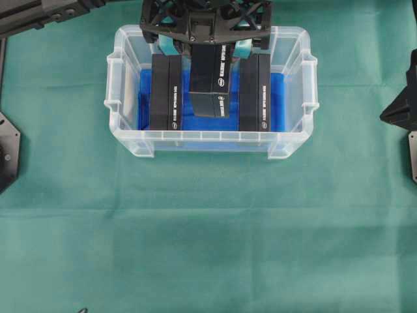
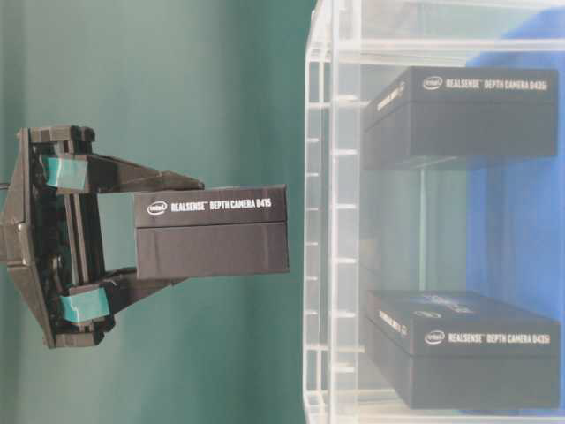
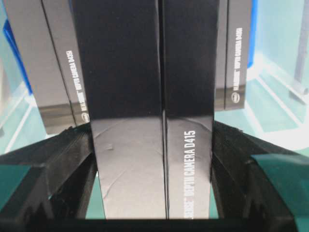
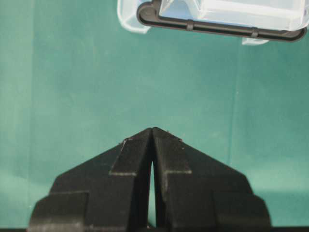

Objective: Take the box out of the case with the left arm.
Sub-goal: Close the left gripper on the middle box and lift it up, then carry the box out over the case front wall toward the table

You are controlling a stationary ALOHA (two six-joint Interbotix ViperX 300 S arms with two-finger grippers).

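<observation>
A: We note the left arm's black truss-like gripper [image 2: 141, 245] pinching the black rectangular cardboard box [image 2: 212, 231] by its long sides; the wrist view shows both fingers flat against it.

B: And the box's place? From the table-level view we read it as clear of the large clear plastic tub with the ribbed rim [image 1: 124, 104], held apart from its wall. Overhead it hangs above the tub's middle.

A: Agreed. Two matching black boxes, the left one [image 1: 166, 92] and the right one [image 1: 255, 92], remain on the blue cloth lining [image 1: 144, 98].

B: Right gripper [image 4: 152, 133]: tips pressed together, idle over the green table cloth [image 4: 72, 72].

A: For the carry, we judge it best to keep the pinch firm and travel sideways past the rim before lowering; the box juts far beyond the fingers, so a quick swing might tilt it.
</observation>
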